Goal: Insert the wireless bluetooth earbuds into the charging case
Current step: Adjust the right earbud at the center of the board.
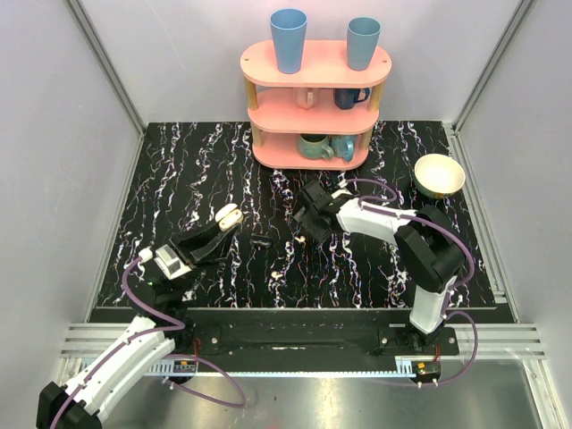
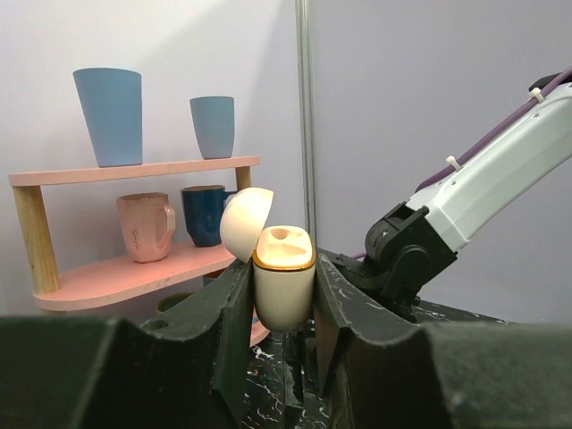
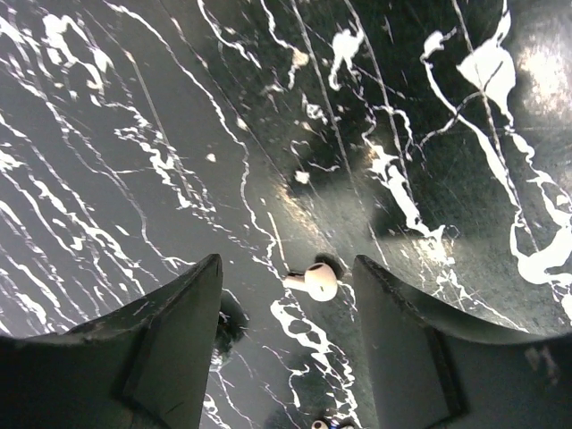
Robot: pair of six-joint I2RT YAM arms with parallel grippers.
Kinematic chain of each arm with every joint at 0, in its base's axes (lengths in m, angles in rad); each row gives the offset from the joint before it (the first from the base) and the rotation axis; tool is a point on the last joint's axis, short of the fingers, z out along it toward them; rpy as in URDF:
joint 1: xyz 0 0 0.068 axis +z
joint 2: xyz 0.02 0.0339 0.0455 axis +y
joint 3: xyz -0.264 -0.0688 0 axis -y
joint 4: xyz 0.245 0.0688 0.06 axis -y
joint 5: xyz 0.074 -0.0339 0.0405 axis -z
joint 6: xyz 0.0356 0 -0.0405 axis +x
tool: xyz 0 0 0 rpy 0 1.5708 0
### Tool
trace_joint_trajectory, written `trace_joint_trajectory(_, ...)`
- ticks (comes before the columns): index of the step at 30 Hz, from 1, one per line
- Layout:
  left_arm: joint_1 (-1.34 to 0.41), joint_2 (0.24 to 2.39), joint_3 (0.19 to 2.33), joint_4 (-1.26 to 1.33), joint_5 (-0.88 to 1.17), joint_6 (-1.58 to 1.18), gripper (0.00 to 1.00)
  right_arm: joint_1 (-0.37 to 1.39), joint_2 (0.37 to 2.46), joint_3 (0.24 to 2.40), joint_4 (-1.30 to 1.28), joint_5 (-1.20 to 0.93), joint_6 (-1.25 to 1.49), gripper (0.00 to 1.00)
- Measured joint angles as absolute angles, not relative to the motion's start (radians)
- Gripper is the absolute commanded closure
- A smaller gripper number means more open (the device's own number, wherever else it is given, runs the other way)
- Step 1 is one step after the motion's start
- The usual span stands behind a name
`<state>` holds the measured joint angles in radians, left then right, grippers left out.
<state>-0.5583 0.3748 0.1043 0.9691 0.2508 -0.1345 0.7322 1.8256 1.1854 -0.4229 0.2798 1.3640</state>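
Note:
The charging case (image 2: 284, 288) is cream-white with a gold rim. Its lid (image 2: 245, 223) is flipped open and it stands upright between the fingers of my left gripper (image 2: 284, 299), which is shut on it and holds it above the table. From above, the case (image 1: 230, 215) is left of centre at the tip of the left gripper (image 1: 223, 225). One white earbud (image 3: 319, 281) lies on the black marbled table between the fingers of my right gripper (image 3: 286, 261). That gripper is open and neither finger touches the earbud. The top view shows the right gripper (image 1: 306, 232) pointing down at mid-table, with the earbud showing beside its fingertips.
A pink three-tier shelf (image 1: 315, 63) with blue cups and mugs stands at the back centre. A cream bowl (image 1: 439, 174) sits at the back right. A small dark object (image 1: 261, 239) lies between the two grippers. A tiny white bit (image 3: 319, 425) shows at the right wrist view's bottom edge.

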Motion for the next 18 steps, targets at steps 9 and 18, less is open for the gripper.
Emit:
trace_joint_trajectory(9,-0.558,0.374,0.104,0.969,0.245,-0.131,1.0,0.758,1.866,1.192,-0.448,0.242,1.386,0.45)
trace_joint_trajectory(18,-0.558,0.373,0.104,0.968,0.244,-0.131,1.0,0.759,1.881,1.192,-0.451,0.233,1.404,0.56)
